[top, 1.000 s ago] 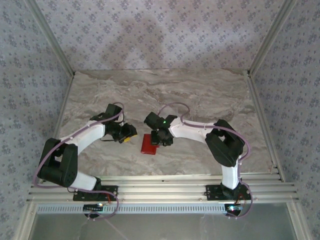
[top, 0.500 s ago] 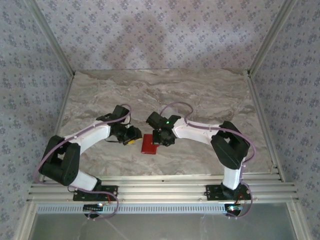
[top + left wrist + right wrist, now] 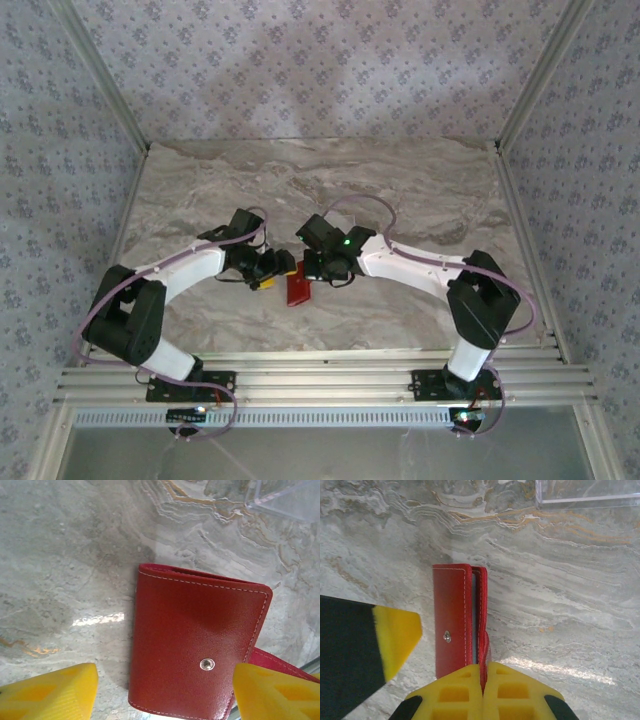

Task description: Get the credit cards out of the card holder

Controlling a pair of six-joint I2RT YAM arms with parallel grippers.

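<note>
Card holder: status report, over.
Right gripper shut on card holder edge. Left gripper open, just left of it. Folded, slightly ajar. Clear tray beyond, not in the way.

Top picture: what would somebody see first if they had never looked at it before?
The bright red wallet jumps out, lying in the middle of the grey marble table. The right end effector has its yellow fingers pinched shut on a flap at the wallet's edge. The left end effector hangs open just left of the wallet, its tips wide apart.
</note>
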